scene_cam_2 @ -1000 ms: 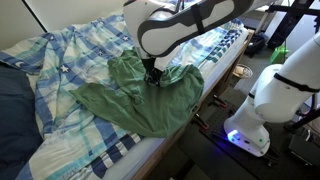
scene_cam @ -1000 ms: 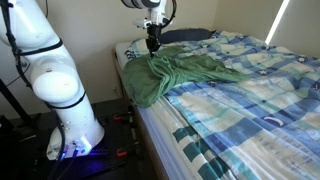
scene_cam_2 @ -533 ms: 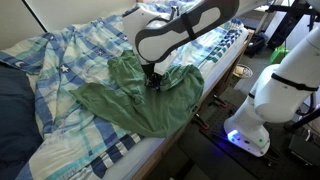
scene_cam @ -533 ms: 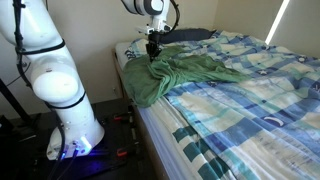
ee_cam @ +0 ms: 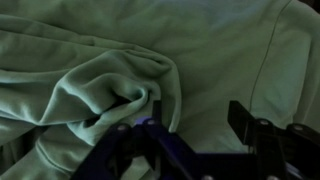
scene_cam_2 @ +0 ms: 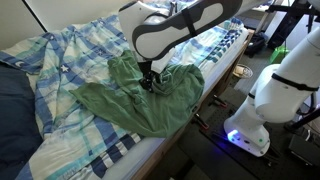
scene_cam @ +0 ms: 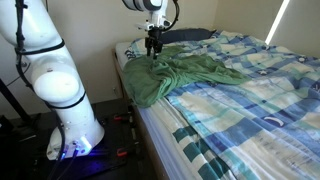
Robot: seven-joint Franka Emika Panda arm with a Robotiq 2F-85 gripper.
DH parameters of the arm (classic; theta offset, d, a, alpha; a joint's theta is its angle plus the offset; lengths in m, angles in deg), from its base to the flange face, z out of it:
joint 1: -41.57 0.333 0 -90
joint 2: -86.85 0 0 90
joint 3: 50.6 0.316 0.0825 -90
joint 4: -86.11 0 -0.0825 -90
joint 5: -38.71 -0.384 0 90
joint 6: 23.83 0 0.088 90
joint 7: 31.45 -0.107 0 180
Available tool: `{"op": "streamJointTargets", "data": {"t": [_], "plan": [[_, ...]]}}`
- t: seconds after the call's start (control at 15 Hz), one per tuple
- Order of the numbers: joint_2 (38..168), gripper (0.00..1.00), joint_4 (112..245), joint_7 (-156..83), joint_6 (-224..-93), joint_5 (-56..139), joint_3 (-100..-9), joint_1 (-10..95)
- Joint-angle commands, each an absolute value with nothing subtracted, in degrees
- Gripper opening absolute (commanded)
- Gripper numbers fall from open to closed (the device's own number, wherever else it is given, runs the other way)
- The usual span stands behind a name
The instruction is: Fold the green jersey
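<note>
The green jersey (scene_cam: 190,72) lies rumpled on the near corner of the bed, one side hanging over the bed's edge (scene_cam_2: 150,115). My gripper (scene_cam: 152,47) hangs just above its upper part, pointing down (scene_cam_2: 147,82). In the wrist view the gripper (ee_cam: 197,118) is open: two dark fingers (ee_cam: 242,118) stand apart over flat green cloth, nothing between them. A bunched fold of the jersey (ee_cam: 120,95) lies just beside the left finger.
A blue-white-green checked bedcover (scene_cam: 250,90) covers the bed (scene_cam_2: 70,60). A dark blue pillow (scene_cam_2: 14,110) lies at the head end (scene_cam: 188,35). The robot's white base (scene_cam: 77,140) stands on the floor beside the bed (scene_cam_2: 265,105).
The jaws have opened and let go of the jersey fold they pinched. The gripper is still at about the same height; the cloth has settled on the bed.
</note>
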State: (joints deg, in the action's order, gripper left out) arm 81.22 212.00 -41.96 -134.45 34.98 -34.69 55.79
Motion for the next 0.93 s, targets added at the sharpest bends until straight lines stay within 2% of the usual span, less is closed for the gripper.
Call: {"op": "streamJointTargets", "data": {"t": [0.0, 0.87], "plan": [[78.2, 0.99, 211.2, -41.5, -133.6, 35.3, -34.3, 56.6], [77.4, 1.0, 210.0, -38.3, -134.4, 36.2, -32.2, 59.1]]}}
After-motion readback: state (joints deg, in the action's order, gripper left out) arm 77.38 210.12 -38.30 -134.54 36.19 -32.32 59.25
